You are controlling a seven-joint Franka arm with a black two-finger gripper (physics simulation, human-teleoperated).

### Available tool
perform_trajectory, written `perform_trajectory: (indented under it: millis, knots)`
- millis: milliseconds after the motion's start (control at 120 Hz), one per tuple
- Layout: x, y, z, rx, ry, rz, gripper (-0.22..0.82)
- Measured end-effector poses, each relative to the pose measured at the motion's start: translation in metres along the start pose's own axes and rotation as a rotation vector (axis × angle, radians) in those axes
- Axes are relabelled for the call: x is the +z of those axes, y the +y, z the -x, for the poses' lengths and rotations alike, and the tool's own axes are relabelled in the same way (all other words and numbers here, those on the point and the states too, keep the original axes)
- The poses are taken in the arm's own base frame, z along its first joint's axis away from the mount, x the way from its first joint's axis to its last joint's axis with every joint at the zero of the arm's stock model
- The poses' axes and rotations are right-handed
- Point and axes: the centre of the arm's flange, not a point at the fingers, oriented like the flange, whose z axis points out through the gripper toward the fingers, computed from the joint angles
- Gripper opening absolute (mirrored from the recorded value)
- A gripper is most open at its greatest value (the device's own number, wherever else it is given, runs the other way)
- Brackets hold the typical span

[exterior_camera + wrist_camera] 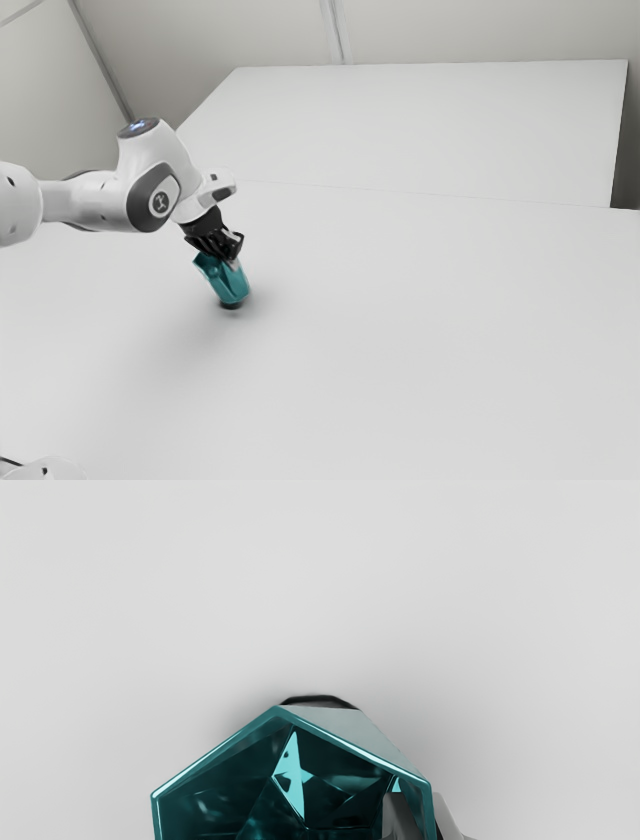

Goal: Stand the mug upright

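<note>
Faceted teal mug (230, 284), glossy, tilted, dark base (231, 305)

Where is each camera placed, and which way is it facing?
Exterior view: beside the arm and above the white table, looking down across it; the arm comes in from the exterior view's left, ending in its black gripper.
Wrist view: on the arm's hand, looking past the fingertips into the open mouth of the teal mug; one fingertip is inside the mug, the other outside.
Shared: both show the tilted mug, the gripper's fingers and the white tabletop.
</note>
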Motion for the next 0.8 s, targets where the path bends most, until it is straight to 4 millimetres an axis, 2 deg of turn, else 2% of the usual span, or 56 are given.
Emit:
perform_trajectory:
  millis: [200, 267, 408, 492, 625, 800]
  knots:
    - [0.005, 0.006, -0.001, -0.006, 0.005, 0.009, -0.17]
    - [0.006, 0.007, 0.000, -0.008, 0.003, 0.013, -0.07]
    - [0.007, 0.012, 0.000, -0.005, 0.006, 0.016, 0.23]
    - [0.006, 0.013, 0.000, -0.004, 0.009, 0.012, 0.35]
    - [-0.006, 0.016, 0.000, 0.001, 0.012, -0.019, 0.47]
    - [-0.030, 0.027, 0.001, 0.012, 0.002, -0.068, 0.55]
